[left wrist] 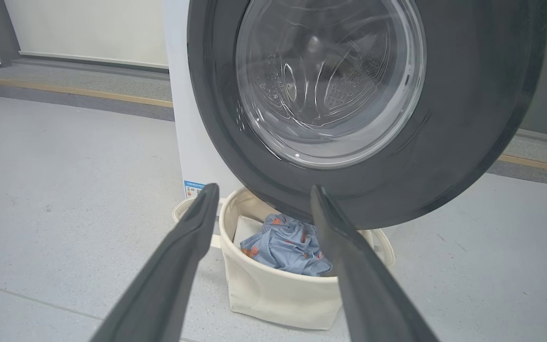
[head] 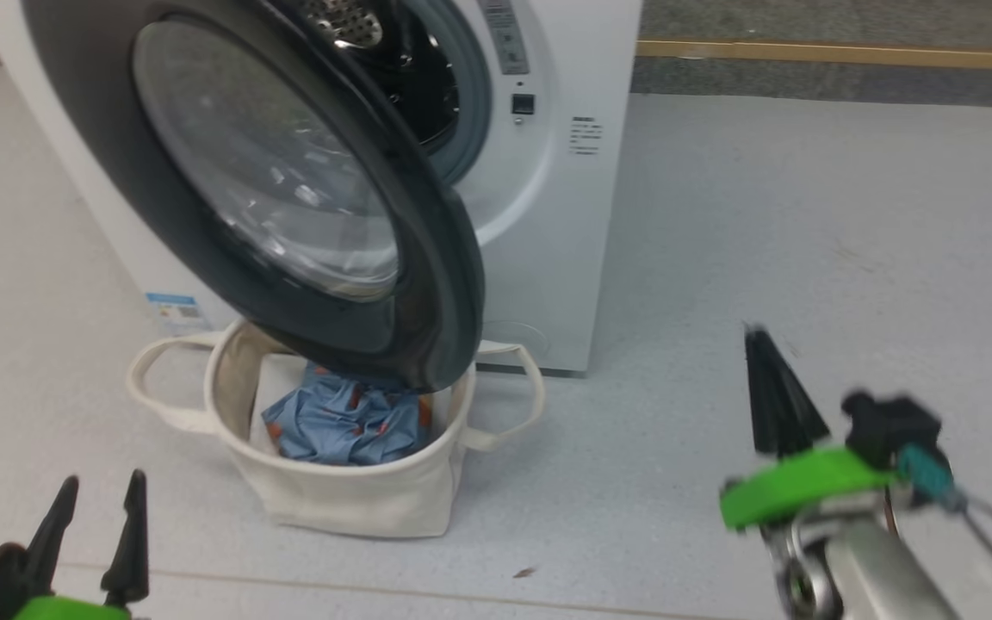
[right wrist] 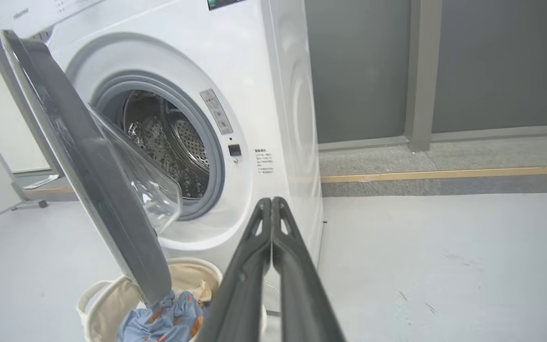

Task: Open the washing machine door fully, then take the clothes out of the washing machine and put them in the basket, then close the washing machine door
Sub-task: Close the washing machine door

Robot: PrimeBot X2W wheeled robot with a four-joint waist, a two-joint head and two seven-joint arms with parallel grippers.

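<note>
The left claw (head: 102,482) sits low at the near left, its two dark fingers spread well apart with nothing between them and touching nothing. In its own wrist view the fingers frame the basket (left wrist: 278,294) and the lower rim of the washing machine door (left wrist: 468,118), both some way off. The right claw (right wrist: 271,202) hangs at the near right above the bare floor (head: 806,215). Its fingers are pressed together along their length up to the tips, gripping nothing, and it points towards the front right corner of the washing machine (right wrist: 273,95).

The door is hinged at the machine's left side and stands swung out, part open. Its black outer face is turned towards the left claw, and its clear glass bowl bulges back towards the perforated drum (right wrist: 178,147). From the right wrist it is seen almost edge-on, leaning across the left of the opening, with the drum mouth and grey gasket exposed beside it.

The basket stands upright on the floor just in front of the machine, under the door's lower edge. The clothes (head: 341,422) lie crumpled inside it, blue fabric with orange motifs, next to a white sheet. Whether the door rim touches the fabric cannot be told.
</note>
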